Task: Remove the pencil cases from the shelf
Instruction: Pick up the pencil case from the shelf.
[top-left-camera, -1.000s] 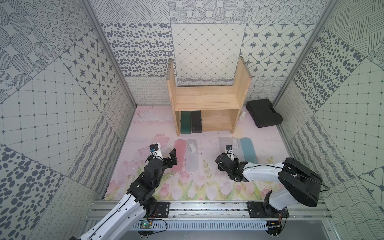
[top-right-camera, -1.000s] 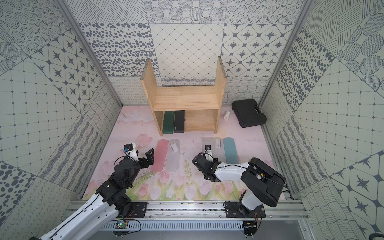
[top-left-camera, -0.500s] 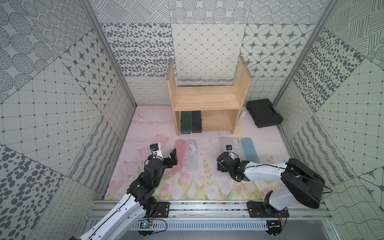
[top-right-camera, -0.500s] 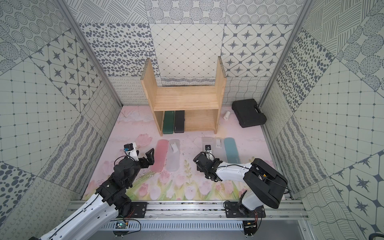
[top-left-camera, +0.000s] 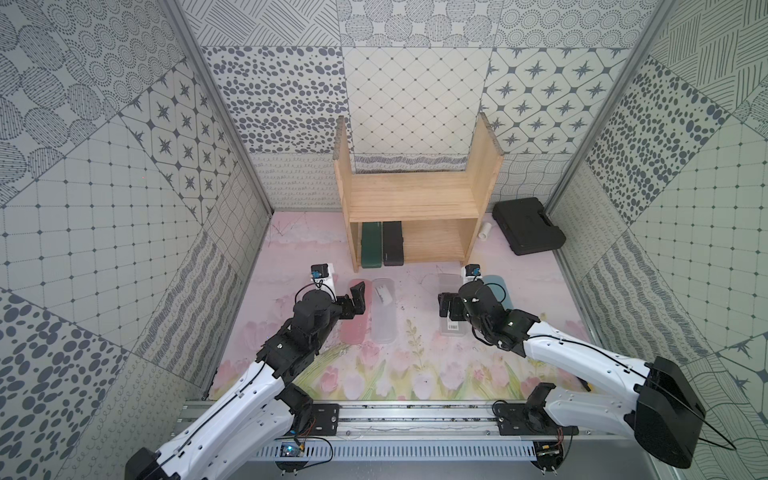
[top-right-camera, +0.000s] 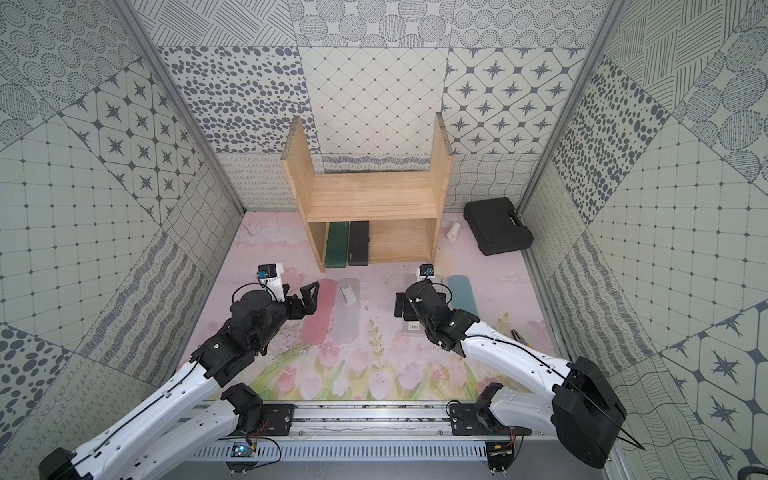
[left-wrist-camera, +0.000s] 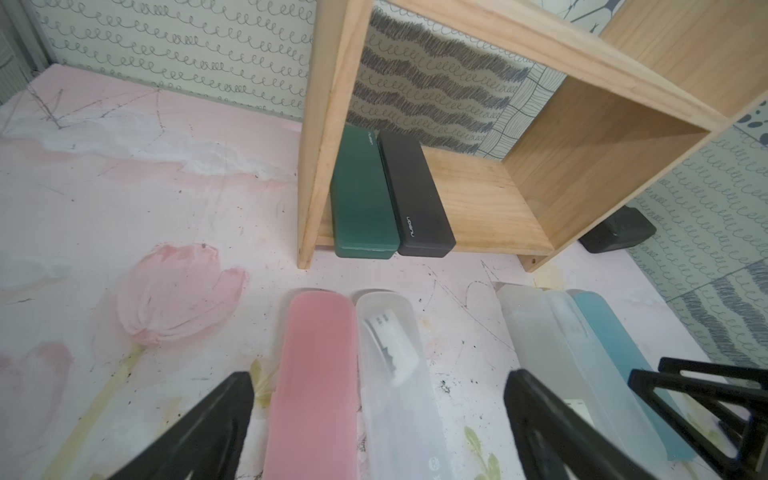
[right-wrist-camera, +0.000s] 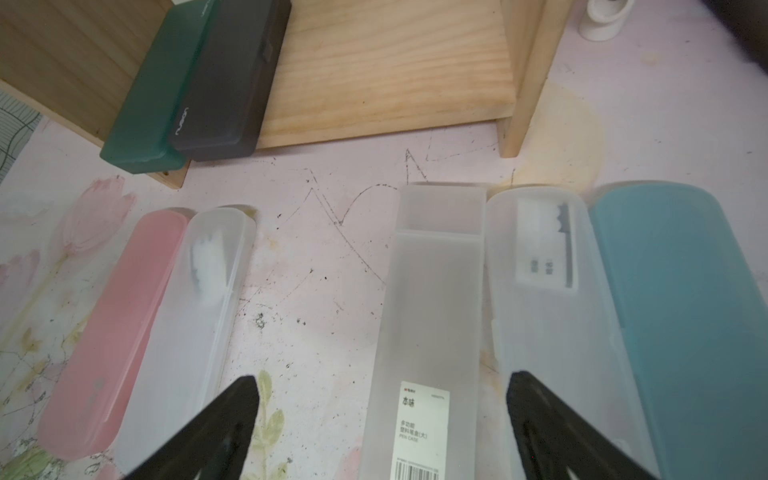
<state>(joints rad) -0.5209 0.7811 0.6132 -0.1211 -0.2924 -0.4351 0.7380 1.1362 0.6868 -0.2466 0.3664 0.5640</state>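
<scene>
- The left gripper is seen with its jaws spread wide and nothing between them. Just below and ahead of the gap, the pink case and a frosted-clear case lie side by side on the mat, already off the shelf.
- Further ahead of those jaws, almost in line with the gap, the dark green case and the black case are found on the shelf's lower board, not yet removed. They are pressed together, the green one beside the left side panel. Their long axes run front to back, so the short ends are presented to the jaws.
- The right gripper is likewise spread and empty. The labelled clear case lies lengthwise under its gap, with a second frosted-clear case and the blue case off its right side.
- From the right jaws, the two shelved cases lie ahead and off to the left. The left arm is judged the nearer. A pinch across a near end's narrow width is judged to be called for.
</scene>
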